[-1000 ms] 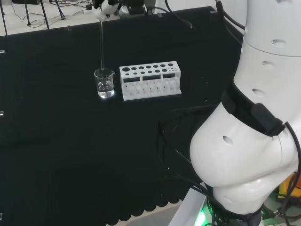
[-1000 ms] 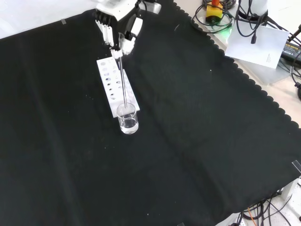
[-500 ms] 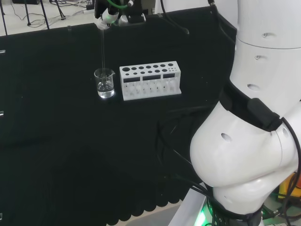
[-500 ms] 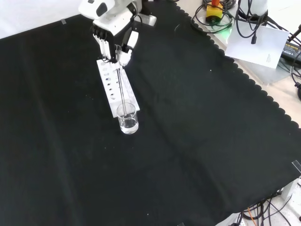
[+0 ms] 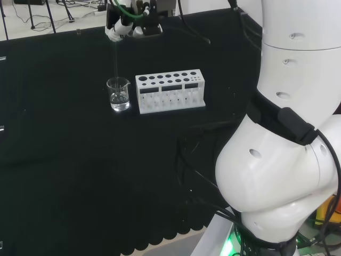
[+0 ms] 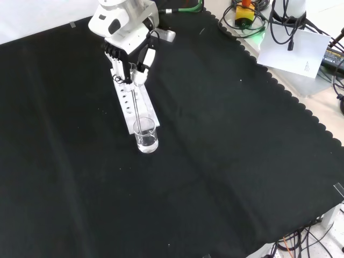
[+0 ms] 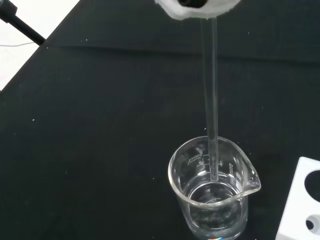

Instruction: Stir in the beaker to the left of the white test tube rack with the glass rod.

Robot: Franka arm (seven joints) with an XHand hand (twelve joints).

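Hand [image 6: 129, 59] pinches the rod [image 7: 212, 105] — upright, directly above the beaker [image 7: 212, 192], tip already inside the rim.

Robotics lab bench. Black cloth [image 6: 226, 161] on the table, glass beaker [image 6: 146, 136], white test tube rack [image 5: 170, 90]. Loose cables [image 6: 301, 21] at the edge.

Wrist view: the test tube rack [image 7: 306, 200] is cut off at the picture's edge, one corner showing; the hand [image 7: 197, 6] is a blurred white patch hiding the glass rod's [image 7: 212, 100] upper end. Head view: the rod's tip inside the beaker [image 5: 118, 94] is too faint to place.
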